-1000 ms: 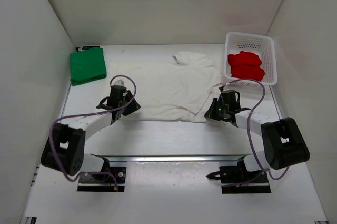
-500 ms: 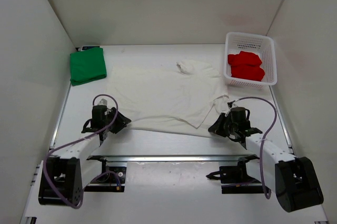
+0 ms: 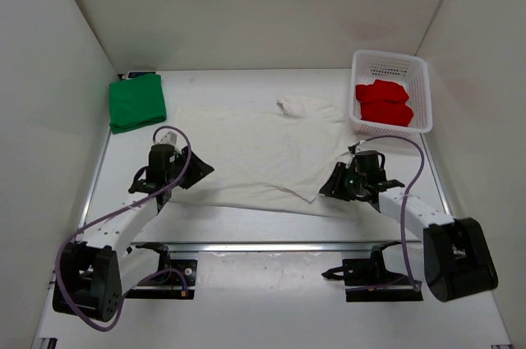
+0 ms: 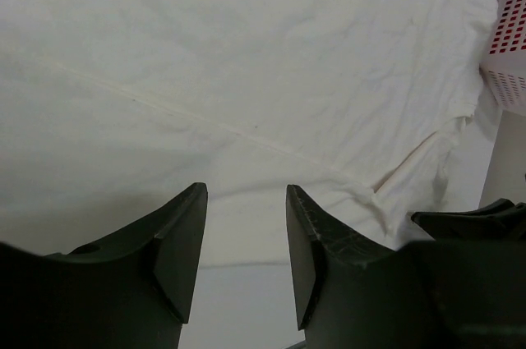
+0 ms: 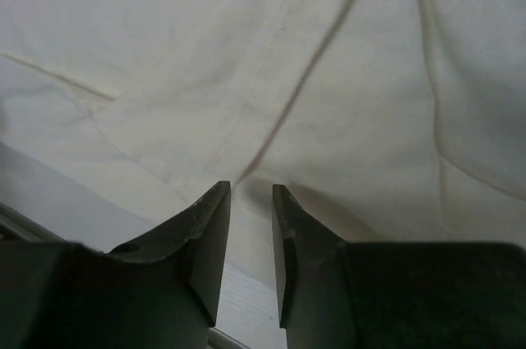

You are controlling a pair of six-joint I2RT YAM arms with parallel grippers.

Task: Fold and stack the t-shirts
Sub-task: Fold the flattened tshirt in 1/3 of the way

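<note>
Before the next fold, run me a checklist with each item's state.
1. Left gripper empty, jaws apart: ok.
2. Right gripper empty, jaws apart: ok.
3. White shirt lying flat: not ok, its right flap is doubled over and its far edge is bunched.
4. Green shirt folded, at far left: ok.
5. Red shirt folded: not ok, bunched in the basket.

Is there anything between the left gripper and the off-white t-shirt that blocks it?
Nothing visible does. The left gripper, jaws open, sits at the near edge of the off-white t-shirt, with only cloth ahead of it. The green t-shirt and the basket lie off to the sides.
</note>
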